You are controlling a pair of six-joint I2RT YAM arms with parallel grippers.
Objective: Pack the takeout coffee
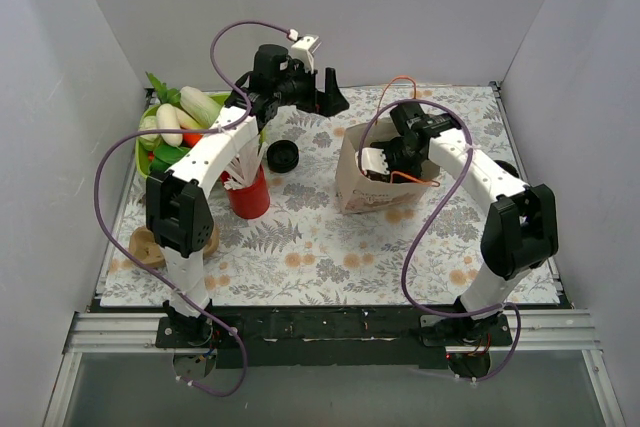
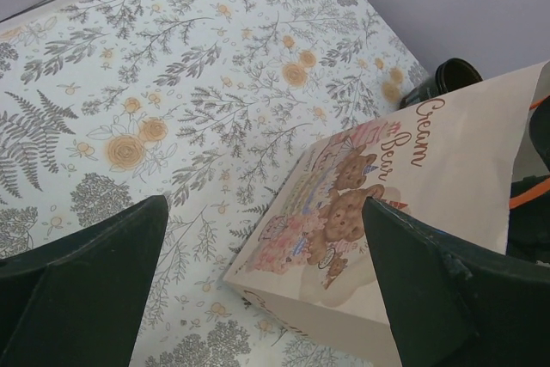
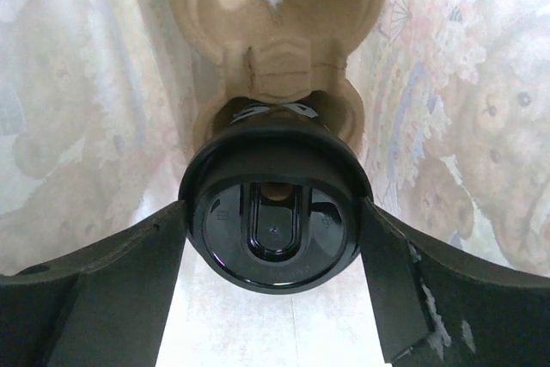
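Seen from the overhead camera, the right arm bends down into the open top of a paper bag standing on the flower-patterned counter, and the bag's walls hide whatever lies inside. The right wrist camera fills that gap. It looks straight down the bag at the takeout coffee, a black cup with a round black lid, sitting low in the bag against a brown moulded cardboard cup carrier. The right pincer is releasing the cup, with one dark finger against each side of the lid rim. The bag's printed sides rise close on both sides.

The left pincer is released, its two fingers spread wide with nothing between them. Overhead, it hangs above the far part of the counter, just left of the bag. Its own camera shows the outside of the bag, which the overhead view barely resolves: cartoon bears and the words "Cream Bear". It also shows a dark open cup standing on the counter beyond the bag.

Only the overhead view takes in the left side of the counter. A red cup full of white straws stands there, with a round black item just beside it and a green tray piled with vegetables at the far left.
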